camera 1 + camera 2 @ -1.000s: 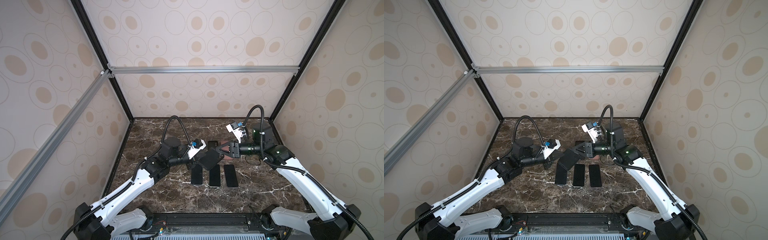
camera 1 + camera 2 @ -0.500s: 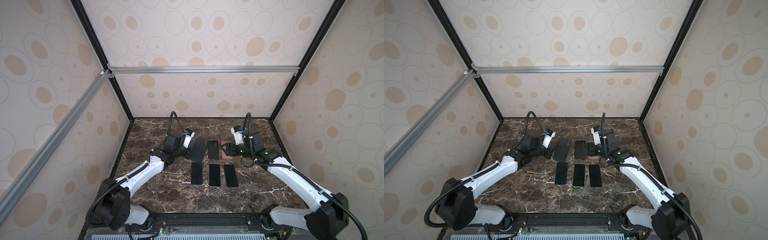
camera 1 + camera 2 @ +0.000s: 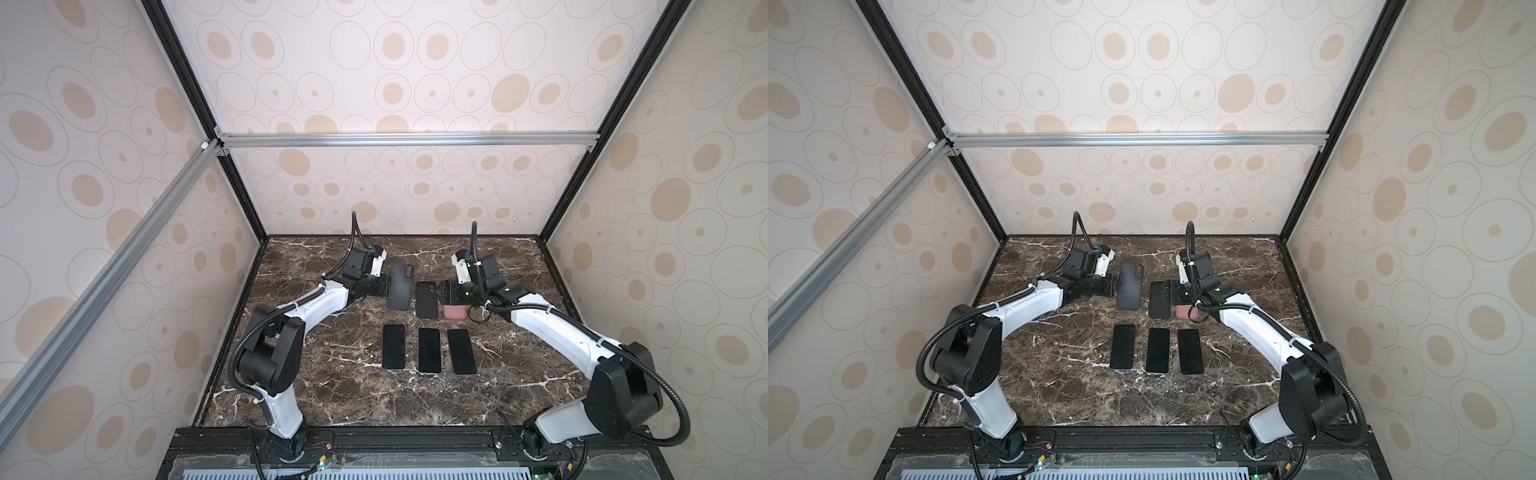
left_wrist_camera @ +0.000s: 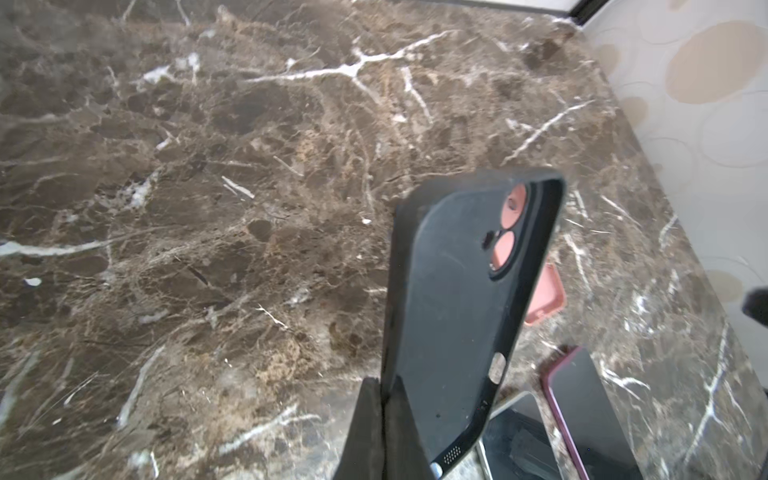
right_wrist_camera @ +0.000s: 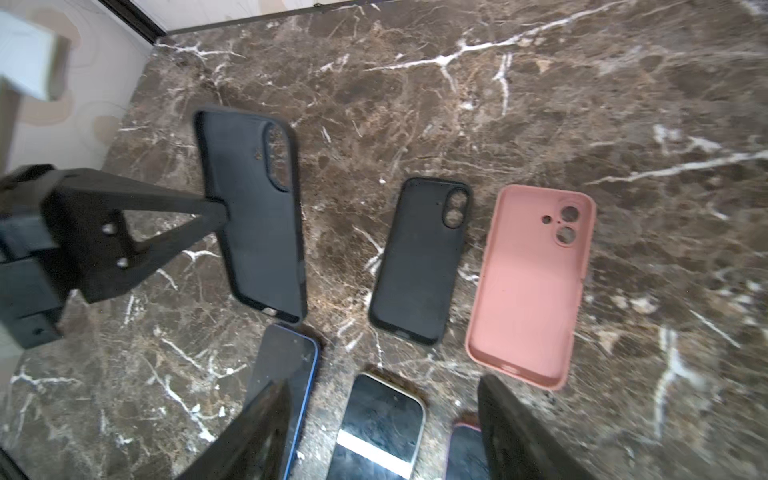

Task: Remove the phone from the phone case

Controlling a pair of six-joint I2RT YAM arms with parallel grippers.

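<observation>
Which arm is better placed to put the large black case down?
Left. The left gripper is shut on the edge of the large black case; the right gripper is open, empty, near the pink case.

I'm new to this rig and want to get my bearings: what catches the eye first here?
The left gripper pinches the long edge of an empty large black case toward the back of the marble table. Beside it lie a small black case and a pink case, both empty, with the right gripper open above the pink case. In front, three phones lie screen-up in a row.
</observation>
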